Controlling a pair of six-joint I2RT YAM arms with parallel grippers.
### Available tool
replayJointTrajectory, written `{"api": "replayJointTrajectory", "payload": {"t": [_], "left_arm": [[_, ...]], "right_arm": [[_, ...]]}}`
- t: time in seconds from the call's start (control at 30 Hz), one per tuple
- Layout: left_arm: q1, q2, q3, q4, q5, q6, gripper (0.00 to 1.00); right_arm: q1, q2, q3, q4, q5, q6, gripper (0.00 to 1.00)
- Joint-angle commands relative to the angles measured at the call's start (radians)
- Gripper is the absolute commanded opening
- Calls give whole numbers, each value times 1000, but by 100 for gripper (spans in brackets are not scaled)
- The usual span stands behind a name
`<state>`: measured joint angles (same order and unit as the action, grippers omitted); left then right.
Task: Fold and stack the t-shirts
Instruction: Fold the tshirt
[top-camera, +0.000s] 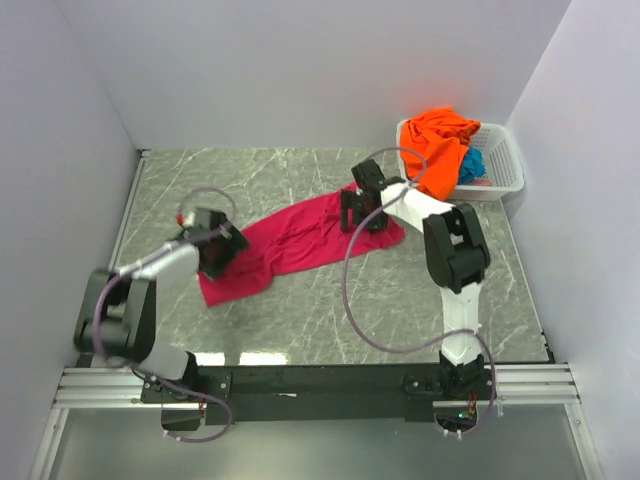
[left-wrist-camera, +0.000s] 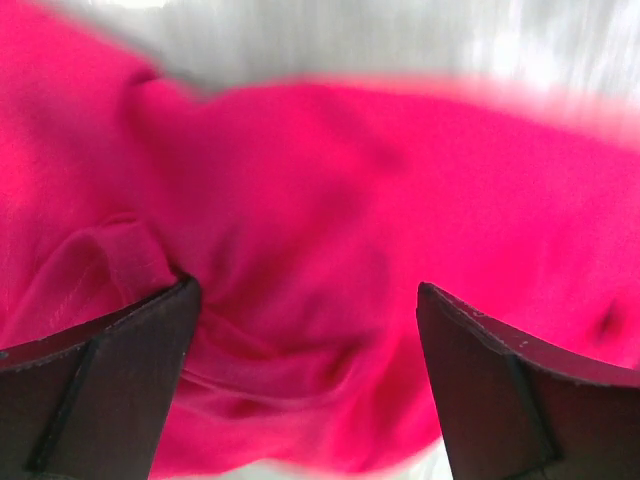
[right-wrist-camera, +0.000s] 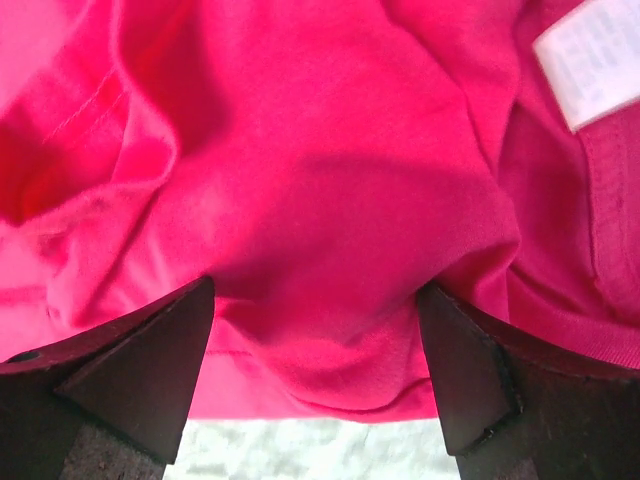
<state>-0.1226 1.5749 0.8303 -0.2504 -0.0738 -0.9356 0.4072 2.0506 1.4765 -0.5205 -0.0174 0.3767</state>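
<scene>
Both pairs of jaws stand apart over the pink shirt (top-camera: 290, 243), one per end. Each should probably pinch a single edge, then pull taut.

The worktop (top-camera: 330, 300) was a grey-green slab patterned like marble, crossed by thin pale veins. Plain white walls closed it in on three sides: a back wall (top-camera: 300, 70), a left wall (top-camera: 50, 150) and a right wall (top-camera: 590, 200), each meeting the slab at a dark seam. The light was soft and even and threw only faint shadows. A bright glare strip (top-camera: 250, 357) lay across the near edge of the slab. Silver metal rails (top-camera: 540, 385) ran along that near edge at both corners, with a black bar (top-camera: 320, 380) between them. In both wrist views the slab showed only as a pale, blurred band.
</scene>
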Motion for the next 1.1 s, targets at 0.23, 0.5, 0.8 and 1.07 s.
{"api": "replayJointTrajectory", "payload": {"t": [0.23,0.5,0.8,1.07], "left_arm": [[-765,-436,-378,-339,408,-406,99],[-847,-467,-122,-535,164,-345,99],[-653,-467,-19,-586,-78,-272,99],[-344,-500,-74,-425,-15,-60,99]], "right_arm": [[2,445,811,-334,-93,-280,87],[5,379,834,-150,-134,-355,88],[54,97,547,-139,-10,-188,89],[220,-102,79,-35,95,14,89]]}}
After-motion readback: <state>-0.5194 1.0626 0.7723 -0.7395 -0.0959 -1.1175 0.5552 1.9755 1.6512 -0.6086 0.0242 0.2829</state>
